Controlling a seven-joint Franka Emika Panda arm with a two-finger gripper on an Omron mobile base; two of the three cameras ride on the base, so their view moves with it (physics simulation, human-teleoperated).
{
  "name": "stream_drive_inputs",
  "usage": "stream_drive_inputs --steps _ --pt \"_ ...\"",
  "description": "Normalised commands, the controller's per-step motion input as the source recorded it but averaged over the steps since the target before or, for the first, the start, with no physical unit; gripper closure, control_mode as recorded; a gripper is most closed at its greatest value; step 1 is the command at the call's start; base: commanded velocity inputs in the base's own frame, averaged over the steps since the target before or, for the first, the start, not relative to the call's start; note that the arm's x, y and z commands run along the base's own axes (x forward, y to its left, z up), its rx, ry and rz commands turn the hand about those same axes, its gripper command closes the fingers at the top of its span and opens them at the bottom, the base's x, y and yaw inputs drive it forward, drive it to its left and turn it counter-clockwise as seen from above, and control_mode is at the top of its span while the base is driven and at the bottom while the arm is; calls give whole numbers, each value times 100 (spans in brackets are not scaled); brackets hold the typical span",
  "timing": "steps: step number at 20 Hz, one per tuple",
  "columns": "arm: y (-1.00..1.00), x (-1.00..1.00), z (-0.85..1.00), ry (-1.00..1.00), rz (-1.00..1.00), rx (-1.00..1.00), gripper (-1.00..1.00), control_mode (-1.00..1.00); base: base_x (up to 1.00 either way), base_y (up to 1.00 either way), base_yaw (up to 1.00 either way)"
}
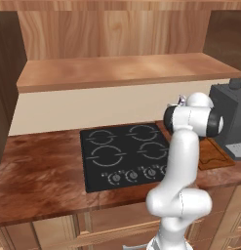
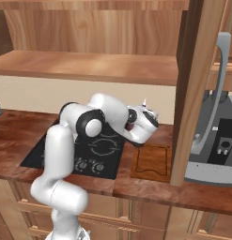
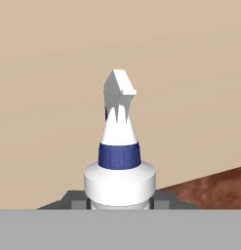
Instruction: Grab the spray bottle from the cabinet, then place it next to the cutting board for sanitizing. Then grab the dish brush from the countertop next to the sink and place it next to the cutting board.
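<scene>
Hand view: spray bottle dead center, right in front of cam, white shoulder, blue band, white trigger head up top; its base sits between dark finger parts at bottom edge, so gripper looks clenched on the bottle, though fingertips mostly hidden behind it. Behind it beige wall, sliver of reddish countertop lower right. Right base view: arm rises lower left, bends across mid-frame, hand ends center-right just above cutting board; tiny white bottle tip pokes up over the wrist, body hidden by hand. Board lies flat on countertop, just right of black stove top. Brown cabinet door edge-on at right w/ grey bar handle. Left base view: arm blocks most; bottle just a speck above the elbow, gripper hidden. Board partly seen right of arm, stove center, dark coffee machine far right. Pale wooden shelf across upper part of frame.
</scene>
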Motion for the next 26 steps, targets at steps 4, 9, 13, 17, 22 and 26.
stream_drive_inputs --steps 4,9,13,17,22,26 --pt "0 19 -31 -6 3 -2 100 -100 0 0 0" --pt "0 4 -42 -4 5 -1 100 -100 0 0 0" --pt "0 5 -48 -4 5 -1 100 -100 0 0 0" --pt "0 7 -42 -6 3 -1 100 -100 0 0 0" --pt "0 1 -42 -12 3 0 100 -100 0 0 0" --pt "0 0 -47 -12 2 0 100 -100 0 0 0"
